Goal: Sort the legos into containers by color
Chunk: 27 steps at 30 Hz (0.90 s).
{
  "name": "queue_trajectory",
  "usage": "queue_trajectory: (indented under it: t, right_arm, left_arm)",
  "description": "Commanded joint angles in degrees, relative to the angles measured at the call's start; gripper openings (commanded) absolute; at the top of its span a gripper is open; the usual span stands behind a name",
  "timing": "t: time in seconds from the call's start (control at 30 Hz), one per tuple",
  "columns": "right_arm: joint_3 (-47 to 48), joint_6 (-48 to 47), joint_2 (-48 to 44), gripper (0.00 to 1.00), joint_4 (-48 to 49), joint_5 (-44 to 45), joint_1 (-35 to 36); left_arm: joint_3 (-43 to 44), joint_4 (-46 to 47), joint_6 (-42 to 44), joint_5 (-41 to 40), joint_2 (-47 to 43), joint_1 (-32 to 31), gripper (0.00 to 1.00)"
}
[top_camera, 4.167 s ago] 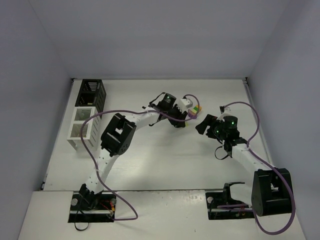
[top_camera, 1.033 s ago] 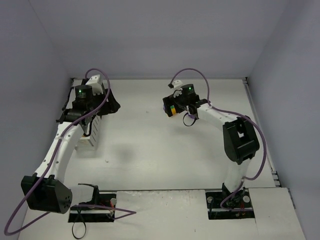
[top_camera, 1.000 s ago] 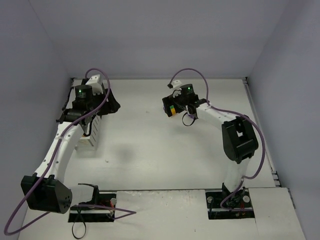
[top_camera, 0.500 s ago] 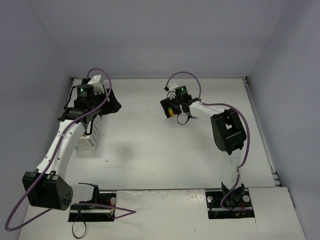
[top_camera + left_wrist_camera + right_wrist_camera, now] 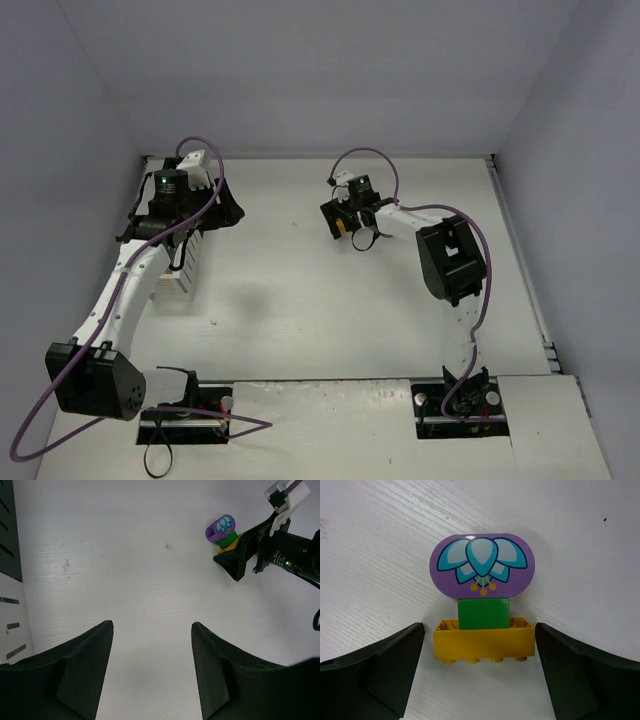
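A stack of legos lies on the table: a purple flower piece (image 5: pixel 481 565), a green brick (image 5: pixel 484 614) and a yellow brick (image 5: pixel 484 642) joined together. My right gripper (image 5: pixel 480 630) is open, with a finger on each side of the yellow brick, not touching it. In the top view it (image 5: pixel 340 218) covers most of the stack (image 5: pixel 343 227). My left gripper (image 5: pixel 152 627) is open and empty, above the containers at the far left (image 5: pixel 226 208). The left wrist view shows the stack (image 5: pixel 221 527) far off. The black bin (image 5: pixel 7 530) and a white bin (image 5: pixel 12 635) sit at its left edge.
The row of bins (image 5: pixel 178 283) stands along the left wall, mostly hidden under my left arm. White walls close the table on the left, back and right. Purple cables loop off both arms. Both arm bases sit at the near edge.
My left arm has swung from the lego stack over to the bins at the left. My right arm has reached in to the stack, and its elbow has shifted left.
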Motion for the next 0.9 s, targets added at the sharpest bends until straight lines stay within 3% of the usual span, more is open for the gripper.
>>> queue_trajectory:
  t: [0.0,0.1,0.2,0.23,0.3,0.33,0.57,0.7,0.87]
  right_arm:
    - [2.3,-0.1,0.6,0.88,1.8,1.4,0.3]
    - [1.7,0.1,0.7,0.72,1.9,1.6,0.3]
    - [-0.6,-0.2,-1.2,0.43,3.4,1.8,0.4]
    - [-1.4,-0.3,-2.0,0.27,4.0,1.8,0.4]
    - [-4.4,-0.4,-5.4,0.06,5.8,1.9,0.5]
    - [-5.7,-0.5,-6.6,0.01,6.5,1.8,0.6]
    - [-21.4,-2.6,-22.1,0.0,16.4,0.5,6.3]
    - [-30.2,-4.0,-32.5,0.0,24.4,0.4,11.5]
    - [-36.3,-4.8,-41.0,0.0,28.0,1.2,17.1]
  left_arm:
    - [1.1,4.0,0.6,1.4,-0.8,0.0,0.58]
    - [1.1,4.2,0.5,2.3,-0.7,0.0,0.58]
    - [0.6,6.0,0.3,4.5,-1.3,0.0,0.58]
    - [0.4,6.8,-0.1,6.0,-1.6,0.0,0.58]
    - [-0.1,8.2,-0.5,7.3,-2.3,0.0,0.58]
    - [0.0,8.5,-1.2,8.5,-2.5,0.0,0.58]
    - [0.2,11.8,-5.7,18.0,-1.8,0.0,0.58]
    - [0.1,13.5,-8.0,23.4,-1.4,-1.4,0.73]
    - [1.4,11.9,-7.8,25.9,-1.3,-5.1,0.78]
